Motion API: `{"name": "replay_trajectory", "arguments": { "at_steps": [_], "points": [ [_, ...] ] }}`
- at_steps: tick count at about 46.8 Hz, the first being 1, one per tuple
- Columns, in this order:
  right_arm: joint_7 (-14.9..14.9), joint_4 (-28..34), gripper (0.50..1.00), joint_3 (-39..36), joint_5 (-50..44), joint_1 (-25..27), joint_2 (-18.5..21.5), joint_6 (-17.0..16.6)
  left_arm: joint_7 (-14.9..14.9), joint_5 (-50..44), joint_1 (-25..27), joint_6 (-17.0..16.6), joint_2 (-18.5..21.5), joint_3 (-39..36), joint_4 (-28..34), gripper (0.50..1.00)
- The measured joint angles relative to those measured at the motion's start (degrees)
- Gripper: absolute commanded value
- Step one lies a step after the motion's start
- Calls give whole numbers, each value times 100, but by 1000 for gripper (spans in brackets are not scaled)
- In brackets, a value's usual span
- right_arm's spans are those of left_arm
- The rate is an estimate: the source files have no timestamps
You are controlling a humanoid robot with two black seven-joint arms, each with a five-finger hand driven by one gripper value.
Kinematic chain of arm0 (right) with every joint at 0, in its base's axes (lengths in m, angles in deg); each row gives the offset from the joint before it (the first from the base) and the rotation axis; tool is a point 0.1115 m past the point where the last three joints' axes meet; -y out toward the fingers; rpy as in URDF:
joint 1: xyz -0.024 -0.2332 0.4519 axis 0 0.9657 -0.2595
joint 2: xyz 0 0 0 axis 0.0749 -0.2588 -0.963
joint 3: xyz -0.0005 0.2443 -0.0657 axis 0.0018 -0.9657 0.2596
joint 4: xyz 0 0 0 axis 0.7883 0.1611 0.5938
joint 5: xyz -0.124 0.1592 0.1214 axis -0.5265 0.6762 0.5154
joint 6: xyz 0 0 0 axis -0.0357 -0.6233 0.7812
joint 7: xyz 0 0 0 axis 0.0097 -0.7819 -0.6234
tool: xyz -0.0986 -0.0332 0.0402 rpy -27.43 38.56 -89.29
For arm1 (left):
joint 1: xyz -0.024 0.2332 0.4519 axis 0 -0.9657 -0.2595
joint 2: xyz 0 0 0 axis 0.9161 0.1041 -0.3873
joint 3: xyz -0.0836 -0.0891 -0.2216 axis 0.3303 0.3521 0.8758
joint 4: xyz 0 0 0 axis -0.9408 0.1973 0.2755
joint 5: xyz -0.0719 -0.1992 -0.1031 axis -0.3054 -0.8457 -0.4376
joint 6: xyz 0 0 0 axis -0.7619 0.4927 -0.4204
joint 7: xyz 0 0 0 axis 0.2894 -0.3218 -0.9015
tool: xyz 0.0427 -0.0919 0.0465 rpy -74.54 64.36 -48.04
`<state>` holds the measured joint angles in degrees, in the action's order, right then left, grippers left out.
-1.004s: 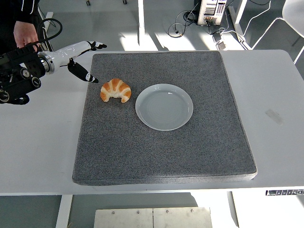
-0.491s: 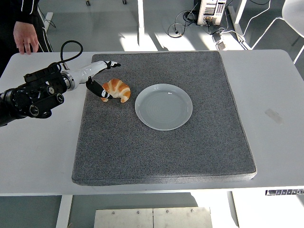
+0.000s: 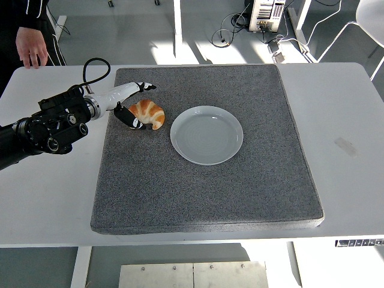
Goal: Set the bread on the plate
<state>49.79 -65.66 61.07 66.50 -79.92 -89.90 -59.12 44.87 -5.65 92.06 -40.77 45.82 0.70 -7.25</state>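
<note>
Left hand at bread, fingers spread wide around it, not clamped.
Bread upper left of frame on grey mat, just left of plate, apart.

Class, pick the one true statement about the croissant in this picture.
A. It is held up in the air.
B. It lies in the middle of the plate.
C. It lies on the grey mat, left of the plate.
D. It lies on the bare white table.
C: the croissant rests on the grey mat, left of the empty plate, with the left hand around it.
</note>
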Motion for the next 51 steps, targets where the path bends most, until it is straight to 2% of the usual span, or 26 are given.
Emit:
{"name": "replay_trajectory", "arguments": {
  "at_steps": [3, 6, 9, 11, 14, 17, 18, 23, 28, 32, 39, 51],
  "points": [
    [-1, 1, 1000, 0, -1, 2, 0, 0, -3, 21, -25, 0, -9, 0, -13, 877],
    [0, 2, 1000, 0, -3, -1, 0, 0, -4, 26, -53, -6, -57, 0, -22, 766],
    [-1, -1, 1000, 0, -4, 3, 0, 0, -7, 28, -73, -7, -117, 0, -49, 737],
    [-1, 0, 1000, 0, -4, 3, 0, 0, -10, 28, -81, -19, -134, 0, -95, 644],
    [0, 3, 1000, 0, -2, 2, 0, 0, -48, 27, -83, -26, -144, 0, -129, 621],
    [0, 2, 1000, 0, 0, 0, 0, 0, -113, 32, -83, -26, -149, 0, -164, 512],
    [0, 1, 1000, 0, 1, -3, 0, 0, -129, 35, -82, -26, -149, 0, -176, 500],
    [-1, 2, 1000, 0, 1, 0, 0, 0, -170, 52, -68, -40, -158, -3, -261, 500],
    [0, 2, 1000, 0, 1, -2, 0, 0, -386, 54, 49, -60, -154, 7, -274, 500],
    [0, 4, 1000, 0, 1, -1, 0, 0, -487, 41, 266, -57, -139, 5, -274, 500],
    [-1, 1, 1000, 0, -2, 0, 0, 0, -497, -1, 675, 4, -45, 0, -261, 500],
    [0, 2, 1000, 0, 0, 1, 0, 0, -498, -33, 1357, 477, 183, 47, -213, 500]
  ]
}}
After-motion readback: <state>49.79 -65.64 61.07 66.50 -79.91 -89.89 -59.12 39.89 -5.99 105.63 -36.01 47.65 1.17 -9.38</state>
